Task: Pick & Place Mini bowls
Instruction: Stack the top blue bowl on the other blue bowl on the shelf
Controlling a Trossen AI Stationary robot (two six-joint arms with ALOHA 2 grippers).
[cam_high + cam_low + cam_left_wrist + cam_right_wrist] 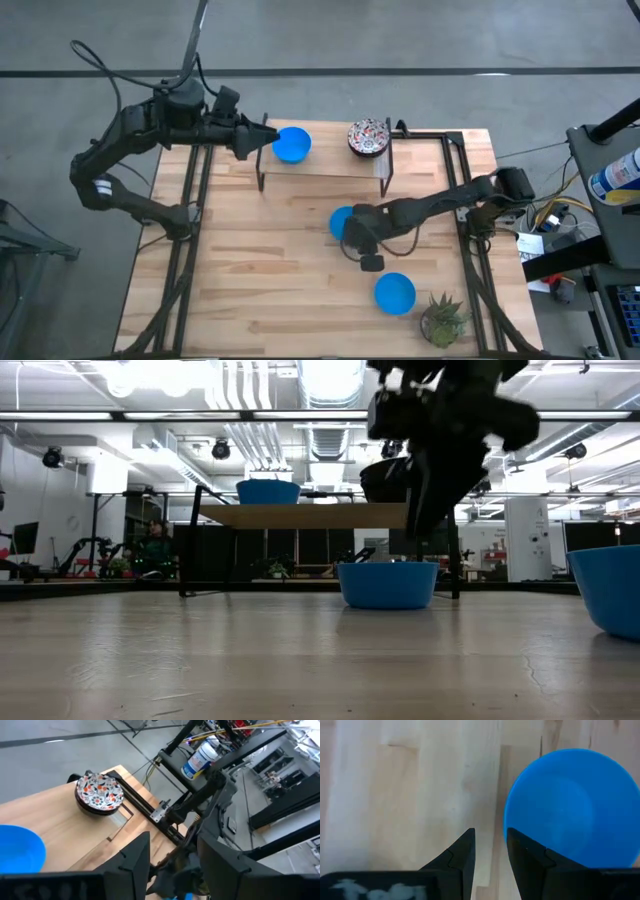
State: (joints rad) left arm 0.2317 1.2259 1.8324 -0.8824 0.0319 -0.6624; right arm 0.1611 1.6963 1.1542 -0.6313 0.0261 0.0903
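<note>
While the left end effector (268, 143) waits spread beside a shelved blue bowl (292, 145), the right end effector (489, 851), fingers narrowly parted, straddles the rim of the mid-worktop blue bowl (575, 807), seemingly for pickup.

open tabletop (250, 250) left, plant (443, 318) (right corner)

Grey floor (400, 40); ceiling strip lights (330, 415); white ducts (245, 430).

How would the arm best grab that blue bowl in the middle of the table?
Probably by its rim, from straight above: the middle blue bowl sits upright and open, its thin edge free. The right gripper hovers open by that rim, one finger able to drop inside, one outside.
</note>
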